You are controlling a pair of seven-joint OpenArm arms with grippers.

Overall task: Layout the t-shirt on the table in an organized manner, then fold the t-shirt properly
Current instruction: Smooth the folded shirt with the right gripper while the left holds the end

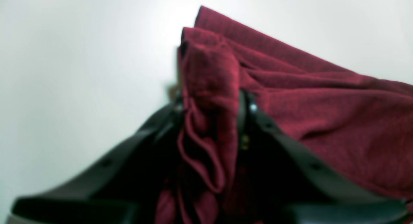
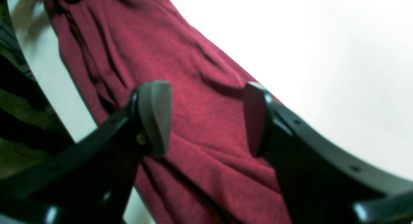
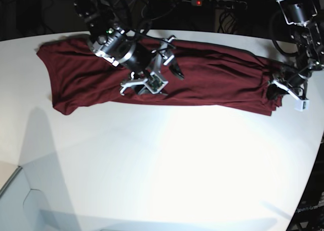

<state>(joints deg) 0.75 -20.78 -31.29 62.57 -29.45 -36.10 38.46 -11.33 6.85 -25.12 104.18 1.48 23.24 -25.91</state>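
The t-shirt (image 3: 152,82) lies stretched in a long dark maroon band across the far half of the white tabletop (image 3: 162,170), running from about nine o'clock to about three o'clock in the base view, with its widest part at the nine o'clock end and a gathered, wrinkled end at three o'clock. The left gripper (image 3: 275,91) sits at that three o'clock end, right at the bunched edge of the cloth. In the left wrist view its jaws are drawn in on a thick bundle of folds (image 1: 209,98), the fabric pinched between them and spilling toward six o'clock in loose loops, while the rest of the shirt fans away toward three o'clock over the bare tabletop. The right gripper (image 3: 169,69) hangs over the middle of the shirt, near twelve o'clock of the tabletop. In the right wrist view its jaws stand well apart, with one grey pad (image 2: 155,116) at nine o'clock and the other at three o'clock, and flat maroon cloth with a few shallow creases showing in the gap between them. Nothing is caught between them.
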